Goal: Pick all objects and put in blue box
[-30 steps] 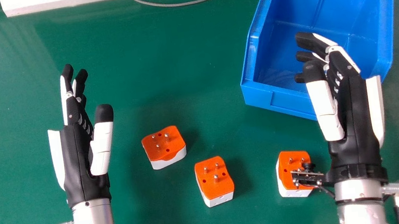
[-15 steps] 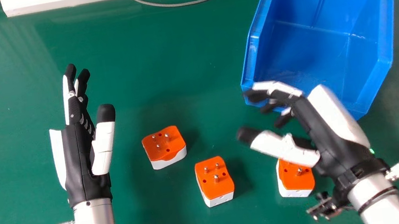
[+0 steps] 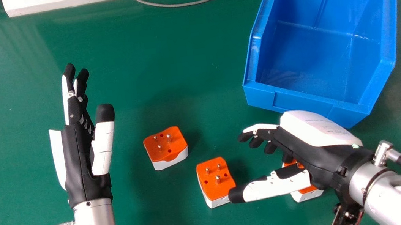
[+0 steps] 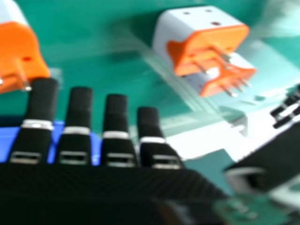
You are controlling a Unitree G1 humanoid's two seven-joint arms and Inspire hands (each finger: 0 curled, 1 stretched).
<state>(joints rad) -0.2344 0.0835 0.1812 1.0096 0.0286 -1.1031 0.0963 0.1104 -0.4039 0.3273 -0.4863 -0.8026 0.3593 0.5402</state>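
On the green tabletop [image 3: 179, 61] stands a blue, open-topped plastic box [image 3: 298, 101], the landmark for what follows. Three blocky orange-and-white plug adapters with metal pins lie on its near side: the first adapter [image 3: 307, 195] closest to straight in front of the box, partly hidden by the right hand [image 3: 313, 156]; the middle adapter [image 3: 217, 183] in front and to the left; the third adapter [image 3: 165, 147], pins up, farther left. The right hand, black and white on a silver forearm, is just in front of the box, palm toward the middle adapter, fingers relaxed and gripping nothing. Its thumb tip overlaps that adapter's edge; the blurred right hand view leaves contact uncertain, though there is perhaps a gap. The left hand [image 3: 80, 161] is well left of the box, released, fingers extended.
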